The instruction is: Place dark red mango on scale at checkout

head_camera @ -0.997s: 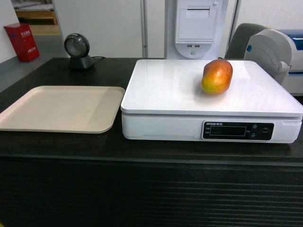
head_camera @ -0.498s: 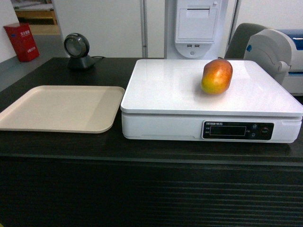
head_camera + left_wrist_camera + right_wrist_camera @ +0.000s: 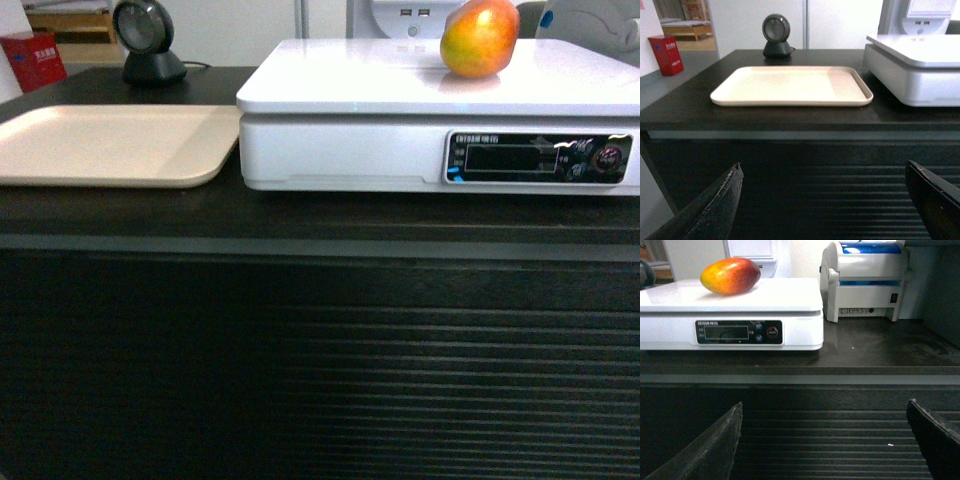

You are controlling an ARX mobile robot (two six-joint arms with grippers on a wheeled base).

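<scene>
Landmark: scale (image 3: 430, 140), white, flat-topped, on the checkout worktop (image 3: 300, 215); dark display panel (image 3: 540, 158) on its front face.
Red box (image 3: 663, 54): far left of the scale, beyond the worktop's end.
Scanner (image 3: 148, 42): round dark head on a stand, at the back of the worktop, left of the scale and behind the tray.
Beige tray (image 3: 115, 145): flat on the worktop just left of the scale, its right edge close to the scale's side, nothing on it.
Left pincer (image 3: 825, 200): two dark fingers spread wide at the bottom corners of the left wrist view, nothing between them; sits low, facing the ribbed front below the tray, well apart from the scale.
Dark red mango (image 3: 480, 38): lying on its side on the scale platform, right of the platform's middle and toward the back; red-orange skin shading to yellow.
Right pincer (image 3: 825, 440): fingers likewise wide apart and holding nothing, low before the ribbed front, below the scale's right end.
Label printer (image 3: 865, 280): white with a blue top, on the worktop just right of the scale.
</scene>
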